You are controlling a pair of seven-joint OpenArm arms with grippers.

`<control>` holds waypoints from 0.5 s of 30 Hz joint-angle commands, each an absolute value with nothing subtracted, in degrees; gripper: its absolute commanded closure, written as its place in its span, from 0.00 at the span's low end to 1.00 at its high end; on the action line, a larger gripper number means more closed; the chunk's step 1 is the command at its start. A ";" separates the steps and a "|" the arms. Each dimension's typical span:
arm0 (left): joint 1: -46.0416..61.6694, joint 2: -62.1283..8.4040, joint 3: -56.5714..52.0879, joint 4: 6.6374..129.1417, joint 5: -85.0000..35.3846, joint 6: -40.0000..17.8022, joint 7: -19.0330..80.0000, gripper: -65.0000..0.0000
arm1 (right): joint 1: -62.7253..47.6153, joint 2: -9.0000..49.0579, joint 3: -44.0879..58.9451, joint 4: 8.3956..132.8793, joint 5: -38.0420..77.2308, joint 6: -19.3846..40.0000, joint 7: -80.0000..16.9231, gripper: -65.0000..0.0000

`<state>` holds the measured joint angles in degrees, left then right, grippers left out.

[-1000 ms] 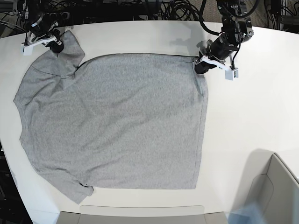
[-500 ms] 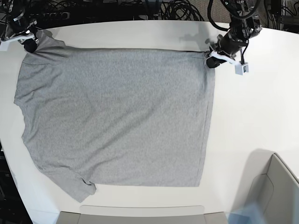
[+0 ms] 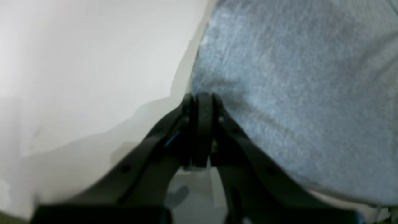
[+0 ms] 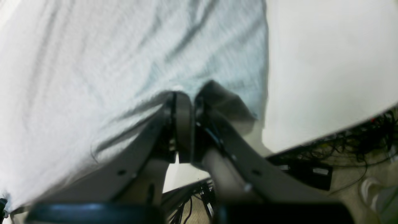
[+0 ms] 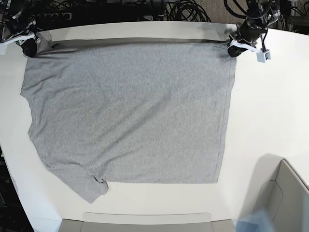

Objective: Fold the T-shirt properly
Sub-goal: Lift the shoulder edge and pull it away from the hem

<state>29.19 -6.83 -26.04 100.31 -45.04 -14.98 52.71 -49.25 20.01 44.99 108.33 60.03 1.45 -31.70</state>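
Currently both pincers clamp far T-shirt corners — left gripper, right gripper. Cardboard box near table corner — well apart.

A white table fills most of the base view. Tangled black cables lie beyond its far edge. A grey box sits at the near right corner, partly cut off

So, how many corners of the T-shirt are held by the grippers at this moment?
2. The left gripper clamps the T-shirt at its far corner on the base view's right; the right gripper clamps the far corner on that view's left.
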 commanded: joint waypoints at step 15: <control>28.44 -5.14 -26.51 109.76 -44.53 -14.64 53.05 1.00 | -43.65 24.22 41.45 110.81 51.56 1.63 -29.93 1.00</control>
<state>28.27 -4.80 -26.20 108.68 -44.01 -14.41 53.95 -43.55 23.29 40.75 110.13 51.27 1.52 -31.57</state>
